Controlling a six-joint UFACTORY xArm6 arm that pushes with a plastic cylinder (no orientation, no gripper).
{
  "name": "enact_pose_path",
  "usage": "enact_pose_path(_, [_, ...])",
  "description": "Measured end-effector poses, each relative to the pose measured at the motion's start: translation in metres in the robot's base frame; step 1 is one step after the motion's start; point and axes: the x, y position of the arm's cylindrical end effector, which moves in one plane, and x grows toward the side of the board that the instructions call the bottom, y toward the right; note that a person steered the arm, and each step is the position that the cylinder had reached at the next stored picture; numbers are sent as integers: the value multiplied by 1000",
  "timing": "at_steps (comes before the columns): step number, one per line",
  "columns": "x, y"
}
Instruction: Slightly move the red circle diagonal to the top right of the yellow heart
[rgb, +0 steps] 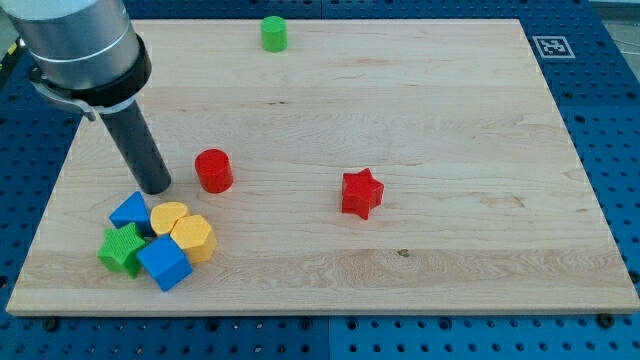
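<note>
Blue cube (163, 263); tip (155, 187) seemingly beside red circle (213, 170)

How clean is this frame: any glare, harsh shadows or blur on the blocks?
Camera view: even, soft lighting, no glare on the board; the red circle and red star look sharp with faint shadows; my tip casts only a small dark patch beside the rod.

A red star (361, 193) lies mid-desk (450, 110). Far toward the view's left and lower, a yellow hexagon (194, 238), blue cube (163, 262), green block (122, 248) and blue block (129, 210) cluster. A green cylinder (274, 33) stands up-left.
</note>
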Motion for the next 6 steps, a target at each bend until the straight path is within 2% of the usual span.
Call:
enact_pose_path(2, [0, 52])
enact_pose_path(3, [0, 55])
enact_pose_path(5, [-30, 39])
enact_pose_path(6, [-30, 58])
